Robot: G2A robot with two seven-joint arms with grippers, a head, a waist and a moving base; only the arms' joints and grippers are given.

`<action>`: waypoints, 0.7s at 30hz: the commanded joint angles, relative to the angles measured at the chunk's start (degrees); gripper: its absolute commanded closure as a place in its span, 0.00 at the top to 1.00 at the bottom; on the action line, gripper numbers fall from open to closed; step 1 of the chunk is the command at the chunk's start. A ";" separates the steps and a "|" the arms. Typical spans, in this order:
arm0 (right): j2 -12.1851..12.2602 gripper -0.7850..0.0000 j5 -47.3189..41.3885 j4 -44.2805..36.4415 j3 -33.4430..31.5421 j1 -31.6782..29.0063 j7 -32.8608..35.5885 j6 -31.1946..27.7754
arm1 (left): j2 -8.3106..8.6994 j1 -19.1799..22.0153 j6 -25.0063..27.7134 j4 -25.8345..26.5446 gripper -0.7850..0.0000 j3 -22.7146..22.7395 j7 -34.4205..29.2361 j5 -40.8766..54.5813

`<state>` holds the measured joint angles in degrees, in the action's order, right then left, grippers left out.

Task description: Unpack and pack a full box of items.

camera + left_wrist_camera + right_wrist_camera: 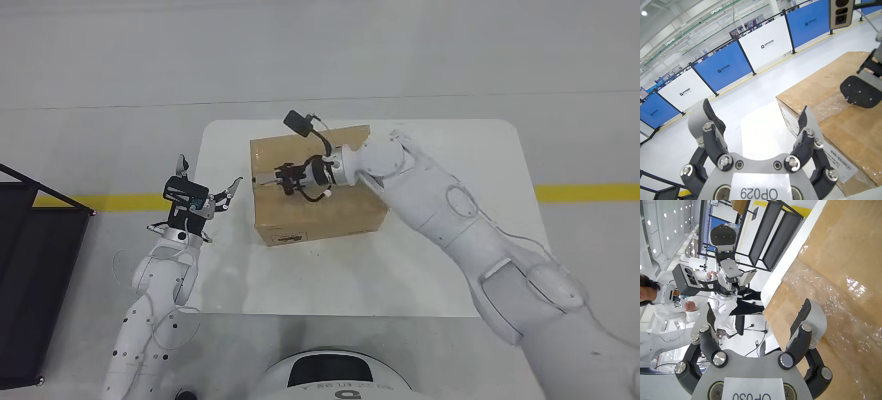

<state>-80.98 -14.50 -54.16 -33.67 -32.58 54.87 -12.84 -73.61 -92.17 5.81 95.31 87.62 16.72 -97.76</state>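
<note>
A closed cardboard box [330, 195], sealed with clear tape along its top seam, stands on the white table [450, 150]. My right gripper [262, 180] is open over the box's left top edge. In the right wrist view one finger [802, 313] lies against the taped box top [838, 275], while the other is up in the air above it; nothing is held. My left gripper [210, 185] is open and empty just left of the box, at the table's left edge. In the left wrist view the box corner [838, 121] is close to that gripper [755, 111], and the right gripper's pad [859, 92] rests on the box top.
A black metal rack [30, 270] stands on the floor left of the table, also visible as dark shelves [772, 237] in the right wrist view. Bare table surface lies in front of the box and to its right.
</note>
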 commanded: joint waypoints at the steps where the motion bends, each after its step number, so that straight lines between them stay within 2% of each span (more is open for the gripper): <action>1: -1.00 1.00 -0.65 2.91 0.87 1.04 0.93 -0.25 | 0.00 0.00 0.00 0.00 1.00 0.00 0.00 0.00; 9: -2.35 1.00 3.65 10.60 2.15 4.63 3.75 1.50 | 0.00 0.00 0.00 0.00 1.00 0.00 0.00 0.00; 21: 0.03 1.00 10.85 7.72 -0.35 4.41 7.88 1.76 | 0.00 0.00 0.00 0.00 1.00 0.00 0.00 0.00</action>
<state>-81.27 -4.04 -45.93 -33.57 -28.03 62.51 -11.23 -73.61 -92.17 5.81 95.31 87.62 16.72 -97.76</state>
